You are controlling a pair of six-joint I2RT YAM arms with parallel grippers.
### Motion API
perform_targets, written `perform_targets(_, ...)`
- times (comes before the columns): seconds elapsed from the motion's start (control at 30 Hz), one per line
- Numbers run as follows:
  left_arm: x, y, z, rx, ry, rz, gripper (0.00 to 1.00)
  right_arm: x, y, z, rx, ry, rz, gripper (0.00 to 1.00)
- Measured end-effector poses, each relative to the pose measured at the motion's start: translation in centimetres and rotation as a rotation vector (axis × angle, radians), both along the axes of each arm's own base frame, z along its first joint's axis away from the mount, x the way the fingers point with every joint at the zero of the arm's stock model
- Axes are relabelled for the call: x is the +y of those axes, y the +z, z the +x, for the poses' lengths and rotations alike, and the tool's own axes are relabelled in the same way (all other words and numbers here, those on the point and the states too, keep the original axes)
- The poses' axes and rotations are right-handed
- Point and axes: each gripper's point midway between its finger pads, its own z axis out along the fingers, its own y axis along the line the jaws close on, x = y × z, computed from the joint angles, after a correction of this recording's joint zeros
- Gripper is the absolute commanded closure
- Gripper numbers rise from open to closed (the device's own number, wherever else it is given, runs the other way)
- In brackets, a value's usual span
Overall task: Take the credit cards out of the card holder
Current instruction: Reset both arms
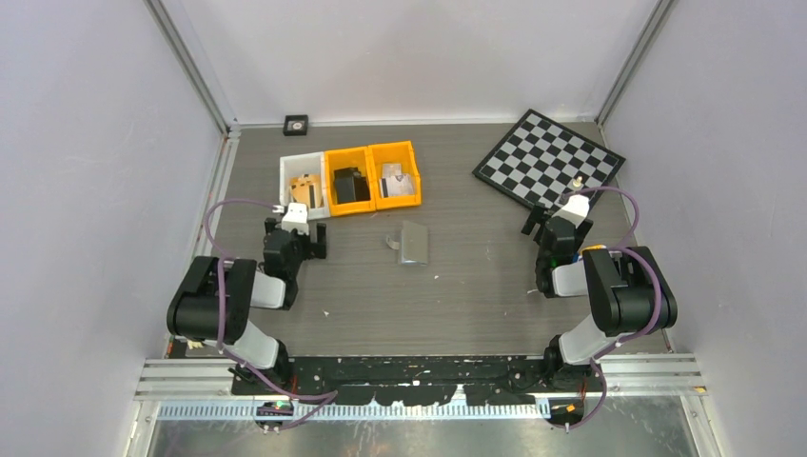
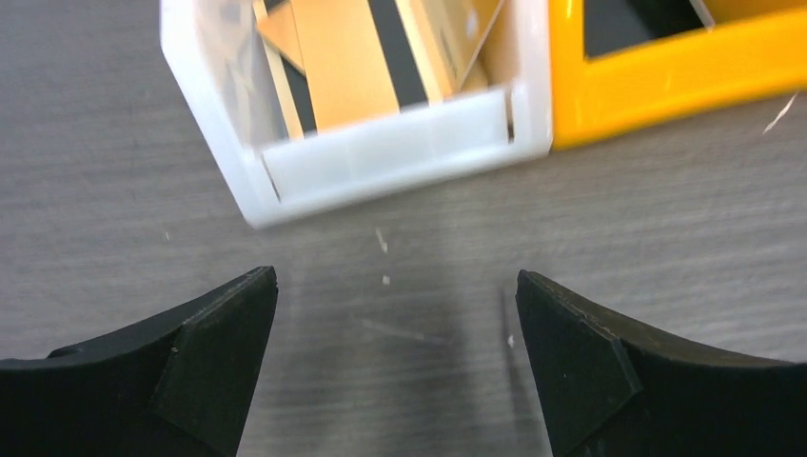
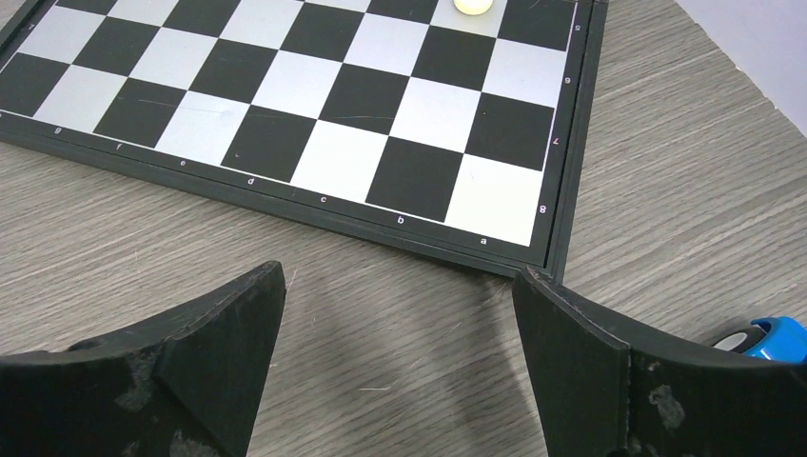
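Wrong target: your left gripper (image 2: 395,286) faces the white plastic bin (image 2: 381,157) of tan wooden pieces (image 2: 343,67); these are not cards.
Slip: the small flat silver-grey metal card holder (image 1: 413,244) lies flat mid-table, near the orange bins; a one-sided pinch may push it away.
Credit cards: none visible; likely inside the holder.
Left arm: low, fingers spread, empty, just short of the bin.
Right arm: your right gripper (image 3: 400,276) is low, fingers spread, empty, facing the black-and-white chessboard (image 3: 285,86), well apart from the holder.
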Motion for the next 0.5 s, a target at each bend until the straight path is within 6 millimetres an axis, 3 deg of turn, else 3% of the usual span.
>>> perform_targets(0.13, -0.2, 1.9, 1.4, -0.069, -0.005, -0.008, 0.00, 0.0, 0.0, 0.0, 0.000, 0.000, 0.000, 0.06)
perform_targets(0.5, 0.7, 2.7, 2.8, -0.060, 0.056, -0.008, 0.00, 0.0, 0.0, 0.0, 0.000, 0.000, 0.000, 0.05)
